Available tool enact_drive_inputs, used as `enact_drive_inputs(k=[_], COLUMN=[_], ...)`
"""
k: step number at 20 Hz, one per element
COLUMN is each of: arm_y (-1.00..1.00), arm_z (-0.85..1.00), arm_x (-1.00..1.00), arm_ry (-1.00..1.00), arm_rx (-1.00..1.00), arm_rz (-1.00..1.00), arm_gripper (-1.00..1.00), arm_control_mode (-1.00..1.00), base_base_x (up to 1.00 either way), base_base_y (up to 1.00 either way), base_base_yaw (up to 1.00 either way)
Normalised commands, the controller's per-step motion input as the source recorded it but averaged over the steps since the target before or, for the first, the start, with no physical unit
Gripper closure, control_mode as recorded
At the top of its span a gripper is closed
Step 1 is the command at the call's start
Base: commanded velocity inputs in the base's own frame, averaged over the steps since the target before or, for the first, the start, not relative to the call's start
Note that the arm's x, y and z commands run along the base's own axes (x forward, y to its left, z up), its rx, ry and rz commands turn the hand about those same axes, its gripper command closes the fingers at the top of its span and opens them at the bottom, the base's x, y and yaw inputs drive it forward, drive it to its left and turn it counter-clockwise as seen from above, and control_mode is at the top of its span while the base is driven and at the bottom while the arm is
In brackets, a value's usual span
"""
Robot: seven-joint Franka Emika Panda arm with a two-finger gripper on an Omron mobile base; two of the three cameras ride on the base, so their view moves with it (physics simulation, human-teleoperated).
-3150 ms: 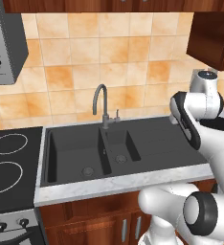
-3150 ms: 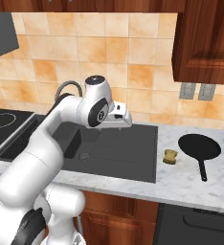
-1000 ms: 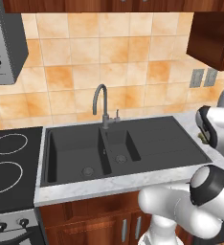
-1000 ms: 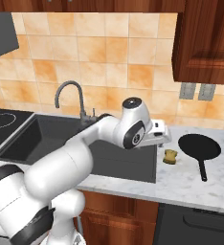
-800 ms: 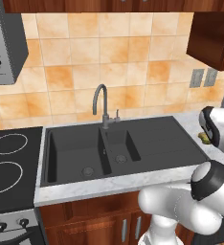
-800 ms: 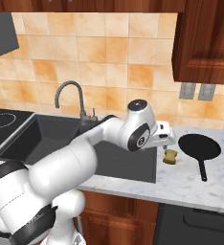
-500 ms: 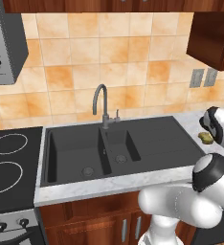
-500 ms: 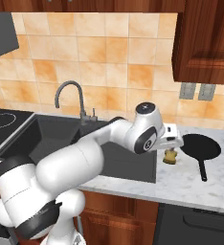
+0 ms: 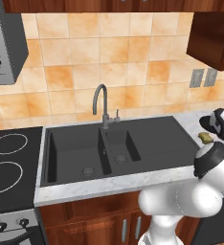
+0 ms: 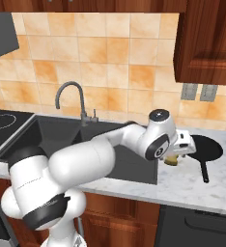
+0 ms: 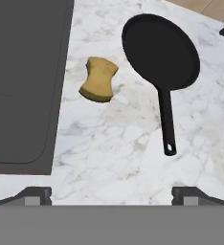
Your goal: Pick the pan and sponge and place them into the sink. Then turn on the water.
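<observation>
- The gripper (image 11: 111,194) is hanging over the marble counter (image 11: 114,143) to the right of the sink, and in the hand view its two dark fingertips (image 11: 33,195) are sitting wide apart with nothing between them, so it's spread wide and empty.
- Compared with three seconds ago, the arm (image 10: 110,154) has swung all the way across from above the sink to out over this stretch of counter, and over the last second it's been creeping closer to the two items.
- The sponge (image 11: 99,79) is lying flat on the counter just beside the edge of the sink (image 11: 23,81), not touching it as far as the hand view shows.
- A bit further out, the pan (image 11: 160,50) is sitting flat on the counter, apart from the sponge, with its long handle (image 11: 167,119) pointing back toward the gripper.
- What that means: nothing's been picked up yet, both things are waiting on the counter, and this looks like the approach for the first grab. Hard to call which one it's going for, though the handle end is lying nearest the fingers.
- Farther off in the left base view, both basins are bare and the faucet (image 9: 101,103) is showing no stream, so the water step is a good way off.
</observation>
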Motion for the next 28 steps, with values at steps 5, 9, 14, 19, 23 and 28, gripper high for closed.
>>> enact_drive_inputs(k=[5,9,14,19,23,28], arm_y=[-0.24,-0.23,-0.25,-0.31,-0.32,-0.28], arm_z=[-0.22,-0.2,-0.12,-0.05,-0.06,-0.08], arm_x=[0.0,0.02,0.04,0.1,0.14,0.17], arm_ry=[0.0,0.0,0.0,0.0,0.0,0.0], arm_rx=[0.0,0.0,0.0,0.0,0.0,0.0], arm_rz=[0.0,0.0,0.0,0.0,0.0,0.0], arm_gripper=[-1.0,-1.0,-1.0,-1.0,-1.0,-1.0], arm_control_mode=[-1.0,-1.0,-1.0,-1.0,-1.0,-1.0], base_base_x=[0.0,0.0,0.0,0.0,0.0,0.0], base_base_y=[0.0,0.0,0.0,0.0,0.0,0.0], base_base_yaw=[0.0,0.0,0.0,0.0,0.0,0.0])
